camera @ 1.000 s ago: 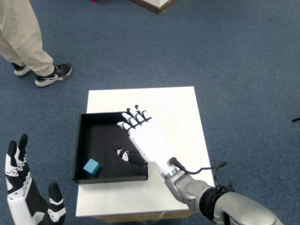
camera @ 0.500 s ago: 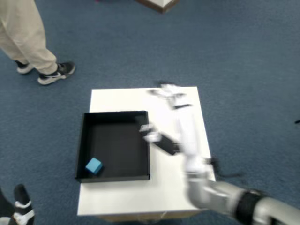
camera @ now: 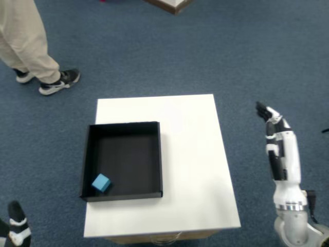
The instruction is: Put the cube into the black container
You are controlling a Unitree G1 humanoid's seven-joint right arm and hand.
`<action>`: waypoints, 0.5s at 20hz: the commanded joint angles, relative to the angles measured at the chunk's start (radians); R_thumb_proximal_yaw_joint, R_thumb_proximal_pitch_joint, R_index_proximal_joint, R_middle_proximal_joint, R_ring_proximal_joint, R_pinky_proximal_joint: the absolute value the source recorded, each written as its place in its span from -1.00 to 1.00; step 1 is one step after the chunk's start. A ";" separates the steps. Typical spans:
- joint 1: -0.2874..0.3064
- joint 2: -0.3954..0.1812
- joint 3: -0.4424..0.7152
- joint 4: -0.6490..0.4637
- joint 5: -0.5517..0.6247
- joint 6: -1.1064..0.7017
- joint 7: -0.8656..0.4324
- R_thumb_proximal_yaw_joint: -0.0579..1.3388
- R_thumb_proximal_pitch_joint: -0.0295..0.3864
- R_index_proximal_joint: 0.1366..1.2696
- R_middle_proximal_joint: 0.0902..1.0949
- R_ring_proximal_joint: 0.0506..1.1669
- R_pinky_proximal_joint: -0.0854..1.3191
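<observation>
The fingers (camera: pixel 268 114) of the right hand (camera: pixel 280 149) are slightly bent and lie close together, grasping nothing; the hand is released and empty. It hangs in the air off the right side of the worktop (camera: pixel 190 154), over the blue carpet (camera: pixel 247 56), with its fingertips pointing away from the robot and its white back turned edge-on to the camera. The wrist and a dark cable show at the bottom right corner of the view.

The black container (camera: pixel 122 160) sits on the left half of the white worktop, its left wall close to the worktop's left edge. It is a shallow square tray with low upright walls and a dark floor. Inside it lies the cube (camera: pixel 101 182), a small light blue block, resting on the floor of the tray in the near left corner, close to the left and near walls. The cube is the only thing in the container; the rest of its floor is bare. The cube is well apart from the right hand, with the whole right half of the worktop between them.

The tips of the other hand (camera: pixel 15 229), black and white, show at the bottom left corner, beside the worktop and above its level. At the top left a person's legs (camera: pixel 23 41) in beige trousers and dark shoes stand on the carpet, well away from the worktop.
</observation>
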 commanded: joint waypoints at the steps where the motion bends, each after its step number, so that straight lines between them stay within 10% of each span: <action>1: -0.009 -0.005 0.000 0.036 0.063 -0.114 0.025 -0.77 0.27 -0.63 -0.69 -0.64 -0.65; 10: 0.006 0.062 0.077 0.185 0.245 -0.122 0.128 -0.92 0.11 -0.66 -0.71 -0.67 -0.80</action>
